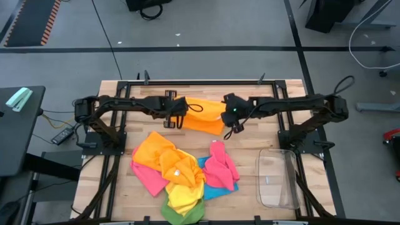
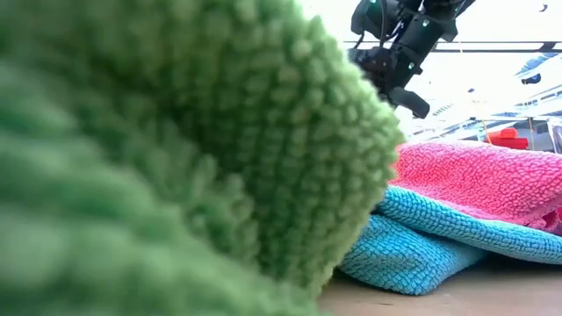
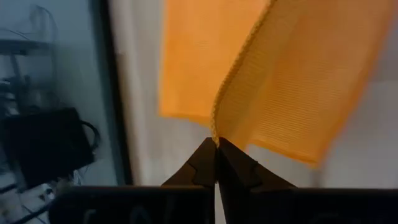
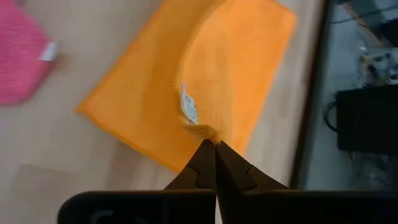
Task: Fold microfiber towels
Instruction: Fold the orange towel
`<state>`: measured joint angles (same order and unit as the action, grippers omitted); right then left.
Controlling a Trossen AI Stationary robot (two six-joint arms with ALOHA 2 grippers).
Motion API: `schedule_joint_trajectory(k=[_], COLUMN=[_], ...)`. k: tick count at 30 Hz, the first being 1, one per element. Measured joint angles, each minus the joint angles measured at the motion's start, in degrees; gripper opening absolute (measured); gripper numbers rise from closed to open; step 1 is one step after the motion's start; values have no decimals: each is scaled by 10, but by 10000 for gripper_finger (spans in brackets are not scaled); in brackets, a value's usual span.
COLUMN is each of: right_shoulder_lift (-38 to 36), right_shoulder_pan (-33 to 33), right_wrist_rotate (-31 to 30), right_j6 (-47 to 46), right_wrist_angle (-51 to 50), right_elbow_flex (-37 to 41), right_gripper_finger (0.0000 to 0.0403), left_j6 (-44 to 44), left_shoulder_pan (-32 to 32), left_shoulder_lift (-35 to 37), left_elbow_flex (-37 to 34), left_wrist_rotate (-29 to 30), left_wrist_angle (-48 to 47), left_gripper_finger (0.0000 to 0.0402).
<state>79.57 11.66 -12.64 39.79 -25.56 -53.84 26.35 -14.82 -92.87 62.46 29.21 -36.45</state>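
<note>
I hold the orange towel (image 1: 205, 117) between my two arms at the far middle of the tabletop (image 1: 247, 182). My left gripper (image 1: 181, 115) pinches its edge at 9 o'clock, and my right gripper (image 1: 227, 115) pinches the corner with the white tag (image 4: 188, 106) at 3 o'clock. The towel's long side runs across from one gripper to the other, so both are just as near.

The other towels lie in a pile (image 1: 181, 175) at 6 o'clock from it. The green towel (image 2: 176, 149) fills most of the low view. I cannot see how neat the fold is underneath.
</note>
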Motion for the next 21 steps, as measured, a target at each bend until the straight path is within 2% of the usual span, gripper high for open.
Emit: schedule_joint_trajectory(k=[4,10,17,21], right_shoulder_lift=[-10,15,18,18], right_shoulder_pan=[34,93,153,185], right_wrist_rotate=[18,21,21,22], right_j6=[3,0,18,29], right_wrist_angle=[1,7,29,74], right_elbow_flex=[0,0,0,0], right_gripper_finger=[0,0,2,3], left_j6=[42,102,172,183], left_shoulder_pan=[-34,-82,-129,-160], left_shoulder_lift=[0,1,1,1], left_elbow_flex=[0,0,0,0], left_wrist_rotate=[-1,0,-2,-38], left_wrist_angle=[48,143,217,232], left_gripper_finger=[11,23,9,18])
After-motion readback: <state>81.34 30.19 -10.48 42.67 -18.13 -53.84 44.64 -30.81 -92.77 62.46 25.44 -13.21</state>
